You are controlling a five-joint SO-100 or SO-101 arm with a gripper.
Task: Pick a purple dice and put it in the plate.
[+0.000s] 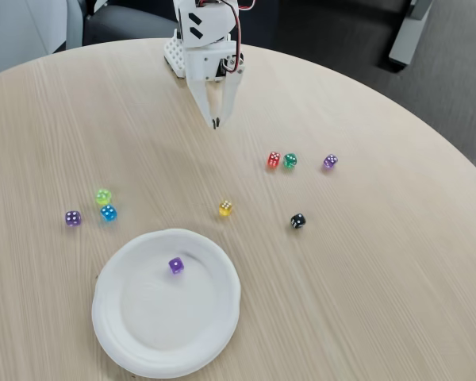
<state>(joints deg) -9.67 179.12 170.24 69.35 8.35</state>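
While a round, pale wood-grain table (365,302) is seen from above in the fixed view, small dice are found scattered across it. Farthest left, a lavender die (73,217) is placed near the table's left side. Just to its right, a yellow-green die (103,196) and a blue die (109,213) are set close together, the blue one slightly lower. Below these, toward the bottom edge, the plate (143,349) is laid flat, white and round with a raised rim. The purple dice (176,266) is seen resting inside the plate, in its upper middle part, apart from the rim.

Further right, near the top centre, the white robot arm (206,36) is seen reaching down from the far edge of the table. Its gripper (216,124) is pointed down above bare table, with the two tapered fingers brought together at their tips and nothing held between them. Below it, a yellow die (225,208) is placed alone. To the right, a red die (274,159) and a green die (289,160) are set side by side, a black die (298,221) lies lower down, and a pinkish-purple die (330,161) is placed farthest right.
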